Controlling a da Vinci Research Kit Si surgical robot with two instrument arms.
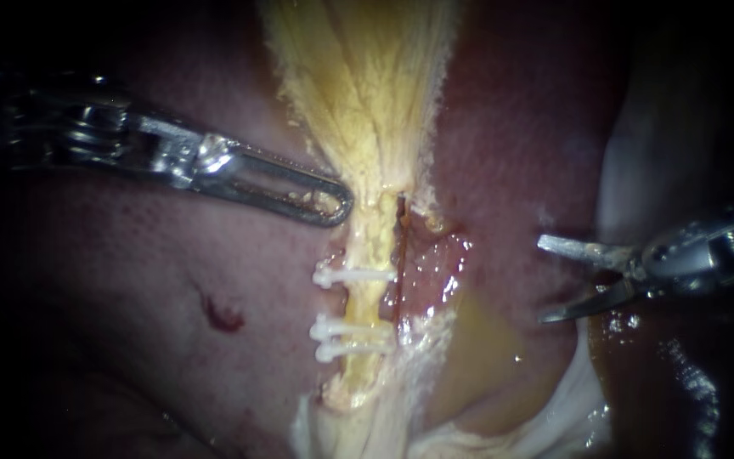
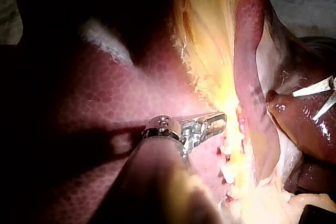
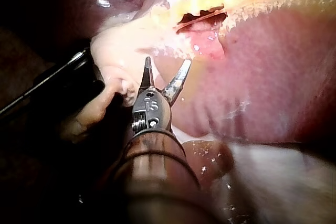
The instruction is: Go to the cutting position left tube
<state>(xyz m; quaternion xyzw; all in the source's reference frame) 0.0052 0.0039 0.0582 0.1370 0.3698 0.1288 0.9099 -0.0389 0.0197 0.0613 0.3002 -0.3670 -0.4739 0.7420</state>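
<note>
Your right instrument (image 1: 545, 280), blades wide open and empty, sits well apart from the left tube (image 1: 369, 234); bring it across between the clips (image 1: 358, 275).

Apparently no legible text except an S-like character on the right instrument.

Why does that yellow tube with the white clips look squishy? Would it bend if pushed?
Probably floppy: the yellow tube is thin, soft-looking and frayed along its edges. Likely slippery too, since wet tissue beside it shines. The white clips clamp across it, so it seems to squash easily.
</note>
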